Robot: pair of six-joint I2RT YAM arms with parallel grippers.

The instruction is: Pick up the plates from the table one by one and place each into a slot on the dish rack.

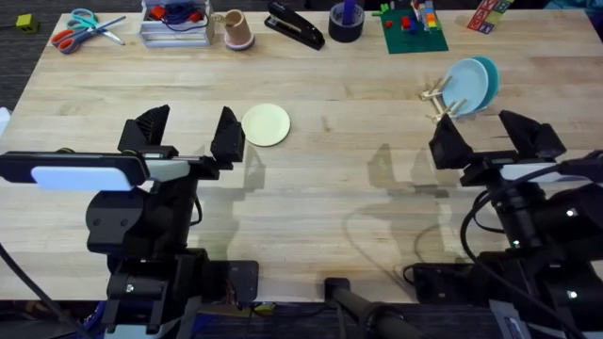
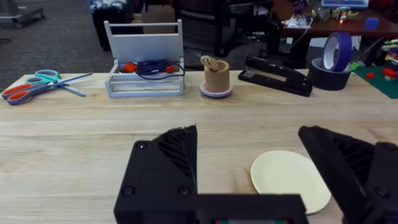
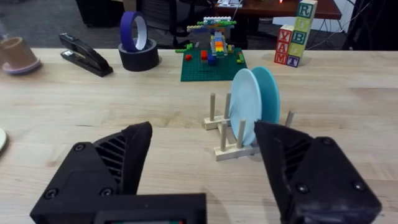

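Both the left pincer [image 1: 188,132] and right pincer [image 1: 492,137] gape wide, empty, the cream plate [image 1: 266,124] untouched.

On the table [image 1: 320,169], one plate [image 1: 266,124] lies flat left of centre, just right of and beyond the left gripper [image 1: 187,137]. The dish rack [image 1: 445,100] stands far right, two plates [image 1: 468,85] upright in it, beyond the right gripper [image 1: 490,141]. Scissors [image 1: 83,28], a tray [image 1: 175,25], a stapler [image 1: 294,25] and tape [image 1: 346,21] line the far edge.
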